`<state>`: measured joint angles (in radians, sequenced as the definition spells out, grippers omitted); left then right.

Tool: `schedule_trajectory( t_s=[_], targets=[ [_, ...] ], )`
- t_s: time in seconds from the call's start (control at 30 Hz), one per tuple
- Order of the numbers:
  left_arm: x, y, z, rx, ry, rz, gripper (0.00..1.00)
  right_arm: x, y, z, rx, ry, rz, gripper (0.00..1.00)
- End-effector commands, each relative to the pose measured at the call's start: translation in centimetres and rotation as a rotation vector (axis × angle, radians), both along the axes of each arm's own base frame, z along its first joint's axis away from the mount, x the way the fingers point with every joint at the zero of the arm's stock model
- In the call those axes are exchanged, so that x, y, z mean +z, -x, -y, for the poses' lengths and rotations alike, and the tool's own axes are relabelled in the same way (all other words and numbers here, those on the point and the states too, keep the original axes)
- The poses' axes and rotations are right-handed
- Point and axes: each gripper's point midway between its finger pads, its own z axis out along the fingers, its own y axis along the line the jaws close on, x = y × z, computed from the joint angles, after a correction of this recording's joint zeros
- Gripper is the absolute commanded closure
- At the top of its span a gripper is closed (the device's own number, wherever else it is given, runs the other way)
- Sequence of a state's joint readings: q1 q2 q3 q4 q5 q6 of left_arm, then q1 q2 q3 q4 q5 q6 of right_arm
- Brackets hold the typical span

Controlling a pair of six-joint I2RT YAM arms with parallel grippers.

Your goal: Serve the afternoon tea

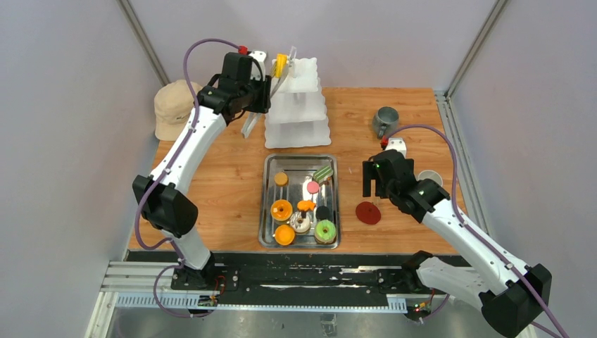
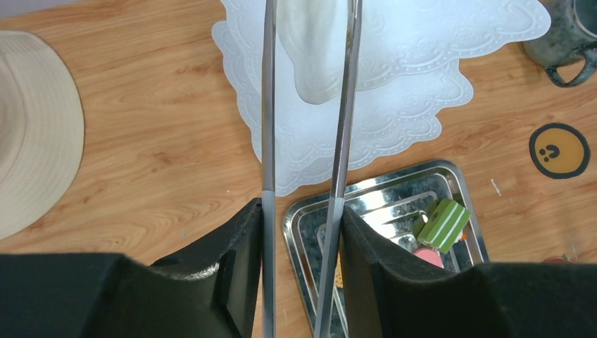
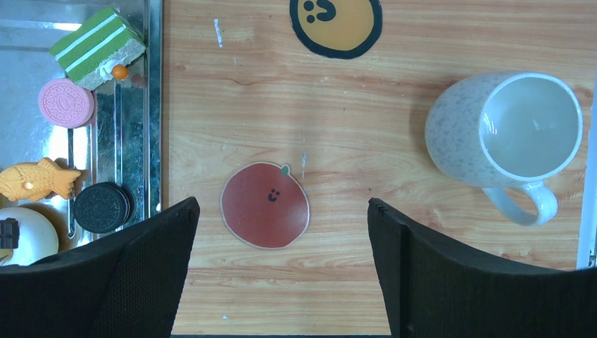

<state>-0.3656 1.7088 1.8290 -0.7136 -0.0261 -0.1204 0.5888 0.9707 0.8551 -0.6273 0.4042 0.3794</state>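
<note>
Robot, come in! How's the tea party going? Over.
Left jaws partly open around metal tongs by the white tiered stand. Right jaws open over red apple coaster, white mug beside. Pastries still in steel tray. Nothing in the way.

Rectangular steel tray (image 1: 264, 201) holding nine toy pastries (image 1: 281, 210). Right of the tray: one grey mug (image 1: 385, 121), one white mug (image 1: 429, 177), two round coasters (image 1: 367, 212). Behind the tray: one white tiered stand (image 1: 297, 120), one beige hat (image 1: 174, 109), one pair of metal tongs (image 2: 267, 105).

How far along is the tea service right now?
Done: little; the tiered stand looks bare. In hand: left gripper holds tongs at the stand's top, a yellow piece by their tips. Left: pastries fill the steel tray; grey mug and white mug sit off coasters; right gripper open above the red coaster.
</note>
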Motion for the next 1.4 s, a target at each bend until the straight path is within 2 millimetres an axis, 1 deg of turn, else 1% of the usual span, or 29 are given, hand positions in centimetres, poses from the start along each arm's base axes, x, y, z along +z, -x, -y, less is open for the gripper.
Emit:
schedule_trajectory(
  t_s=[0.0, 0.07, 0.2, 0.4, 0.57, 0.8, 0.87, 0.9, 0.97, 1.1, 1.17, 1.23, 1.3, 1.37],
  targets=[
    [2.6, -0.6, 0.5, -0.017, 0.041, 0.064, 0.54, 0.0, 0.2, 0.4, -0.023, 0.011, -0.004, 0.12],
    [2.6, -0.5, 0.6, -0.021, 0.046, 0.061, 0.52, 0.0, 0.3, 0.4, -0.023, 0.010, -0.005, 0.12],
    [2.9, -0.3, 0.5, -0.017, 0.048, 0.067, 0.52, 0.1, 0.3, 0.4, -0.024, 0.009, 0.000, 0.12],
    [4.8, 0.6, 0.0, -0.012, 0.060, 0.108, 0.52, 0.0, 0.4, 0.5, -0.024, 0.008, -0.003, 0.12],
    [6.5, 2.3, -1.4, 0.018, 0.041, 0.144, 0.52, -0.1, 0.4, 0.5, -0.025, 0.007, -0.006, 0.12],
    [6.1, 5.5, -3.5, 0.044, -0.001, 0.131, 0.53, -0.4, 0.4, 0.2, -0.019, -0.003, -0.013, 0.12],
    [6.3, 6.8, -4.0, 0.047, 0.001, 0.140, 0.54, -0.4, 0.5, 0.1, -0.015, -0.006, -0.016, 0.12],
    [6.7, 7.8, -4.4, 0.047, 0.007, 0.151, 0.55, -0.4, 0.4, 0.0, -0.014, -0.009, -0.015, 0.12],
    [7.0, 9.6, -4.7, 0.028, 0.016, 0.153, 0.56, -0.4, 0.5, 0.0, -0.014, -0.011, -0.016, 0.12],
    [6.2, 14.4, -4.1, -0.105, 0.047, 0.140, 0.57, -0.6, 0.6, 0.2, -0.020, -0.008, -0.016, 0.12],
    [5.1, 17.0, -3.3, -0.187, 0.050, 0.127, 0.55, -0.6, 0.6, 0.3, -0.022, -0.004, -0.012, 0.12],
    [3.4, 19.2, -2.6, -0.250, 0.038, 0.098, 0.55, -0.5, 0.6, 0.4, -0.024, -0.003, -0.005, 0.12],
    [1.8, 20.8, -1.5, -0.309, 0.042, 0.059, 0.54, -0.1, 0.6, 0.6, -0.029, -0.004, 0.010, 0.12],
    [0.1, 22.0, 0.2, -0.374, 0.058, 0.004, 0.54, 0.3, 0.5, 0.7, -0.032, -0.005, 0.026, 0.12]
  ],
)
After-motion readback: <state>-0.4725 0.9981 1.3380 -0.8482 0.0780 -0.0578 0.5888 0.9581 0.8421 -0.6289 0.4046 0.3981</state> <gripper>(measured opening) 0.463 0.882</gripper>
